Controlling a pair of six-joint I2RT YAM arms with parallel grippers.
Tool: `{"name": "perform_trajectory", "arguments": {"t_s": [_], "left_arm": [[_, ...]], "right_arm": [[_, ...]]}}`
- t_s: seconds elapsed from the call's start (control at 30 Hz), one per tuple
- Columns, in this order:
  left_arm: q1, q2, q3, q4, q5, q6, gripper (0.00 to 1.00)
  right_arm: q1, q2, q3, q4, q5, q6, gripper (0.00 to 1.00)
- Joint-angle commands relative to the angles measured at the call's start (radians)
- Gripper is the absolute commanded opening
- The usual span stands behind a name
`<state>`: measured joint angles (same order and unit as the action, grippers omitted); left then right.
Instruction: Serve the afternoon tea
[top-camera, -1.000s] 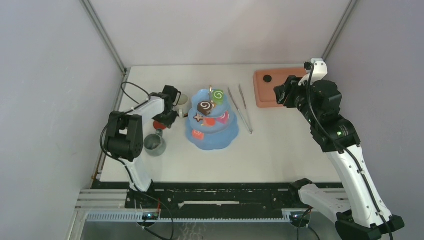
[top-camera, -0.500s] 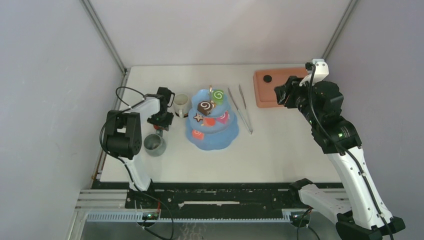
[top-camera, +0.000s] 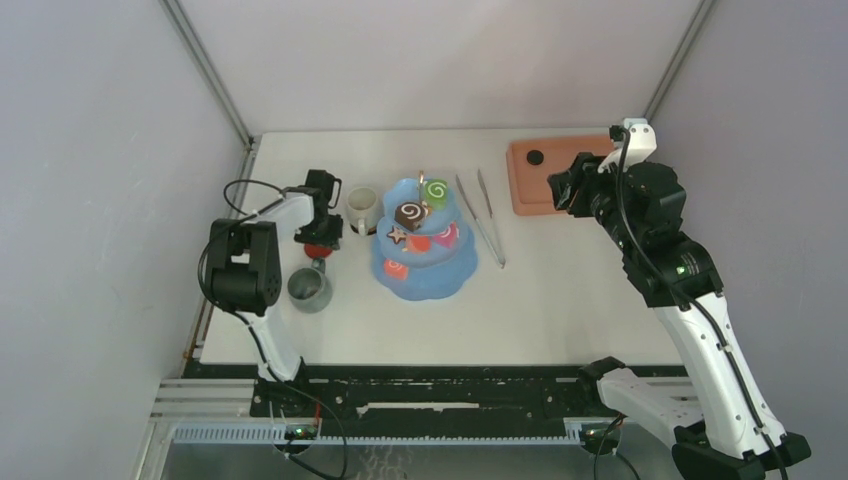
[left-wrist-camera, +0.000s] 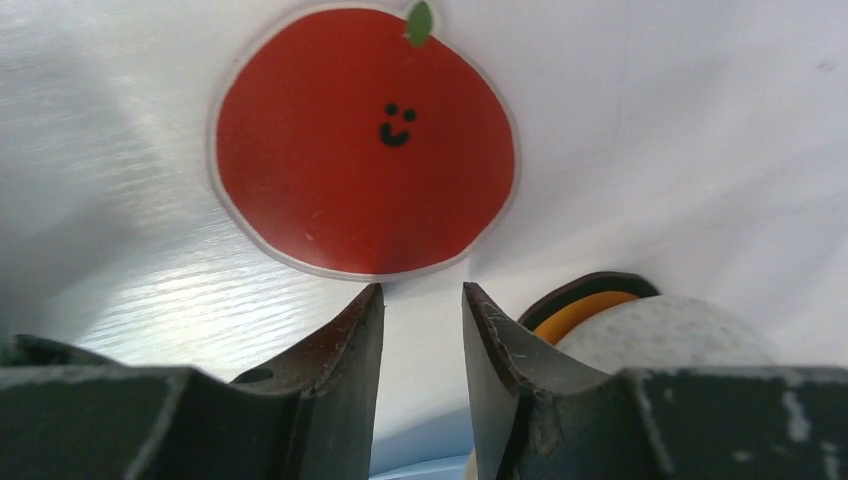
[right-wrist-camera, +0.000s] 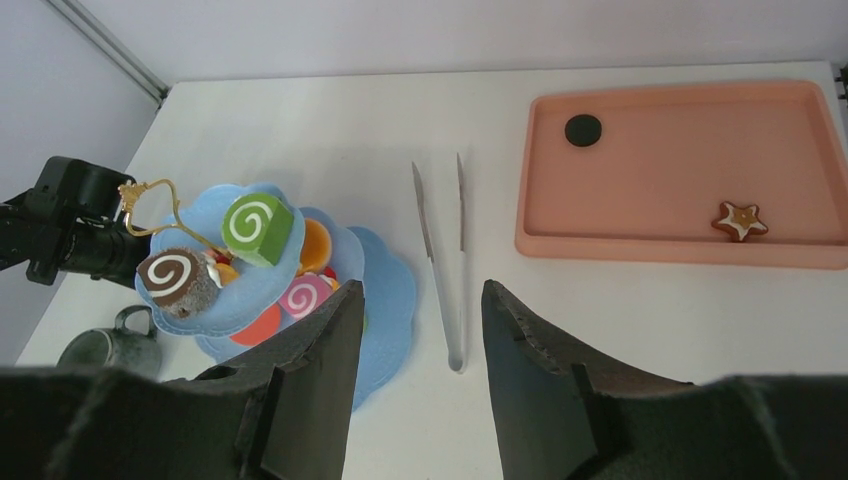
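The light blue three-tier cake stand (top-camera: 424, 262) (right-wrist-camera: 390, 290) stands mid-table with swirl rolls (right-wrist-camera: 257, 228), a star cookie (top-camera: 398, 236) and an orange tart (right-wrist-camera: 315, 245) on it. A white mug (top-camera: 362, 209) stands just left of the stand, and a grey-green mug (top-camera: 309, 288) sits nearer. My left gripper (top-camera: 320, 238) (left-wrist-camera: 422, 290) hangs left of the white mug, over a red apple coaster (left-wrist-camera: 365, 140), jaws a narrow gap apart with nothing between them. My right gripper (top-camera: 556, 190) (right-wrist-camera: 420, 290) is open and empty, high up, to the right of the tongs.
Long metal tongs (top-camera: 482, 217) (right-wrist-camera: 440, 255) lie right of the stand. A salmon-pink tray (top-camera: 528, 190) (right-wrist-camera: 680, 170) at the back right holds a star cookie (right-wrist-camera: 740, 220) and a black disc (right-wrist-camera: 583, 129). The enclosure walls are close on the left and right.
My left gripper has drawn back to the left, off the white mug, which now stands uncovered beside the stand. Its jaws narrowed slightly. The right arm has not moved.
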<state>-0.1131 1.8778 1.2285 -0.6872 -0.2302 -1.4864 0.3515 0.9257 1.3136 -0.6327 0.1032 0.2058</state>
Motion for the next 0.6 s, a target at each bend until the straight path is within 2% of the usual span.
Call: {"name": "perform_trajectory", "arguments": {"t_s": [0.0, 0.3, 0.4, 0.57], "left_arm": [[0.009, 0.046, -0.052, 0.071, -0.003, -0.116, 0.39], [0.024, 0.058, -0.028, 0.072, 0.012, -0.207, 0.41], [0.018, 0.044, -0.007, 0.070, -0.006, -0.155, 0.43], [-0.006, -0.055, 0.069, 0.001, -0.133, -0.026, 0.44]], "right_arm": [[0.013, 0.004, 0.026, 0.019, 0.011, -0.008, 0.55], [0.040, 0.004, 0.021, 0.017, 0.007, -0.008, 0.55], [0.049, -0.001, 0.018, 0.017, 0.015, -0.011, 0.55], [0.069, -0.013, 0.008, 0.022, 0.033, -0.015, 0.55]]}}
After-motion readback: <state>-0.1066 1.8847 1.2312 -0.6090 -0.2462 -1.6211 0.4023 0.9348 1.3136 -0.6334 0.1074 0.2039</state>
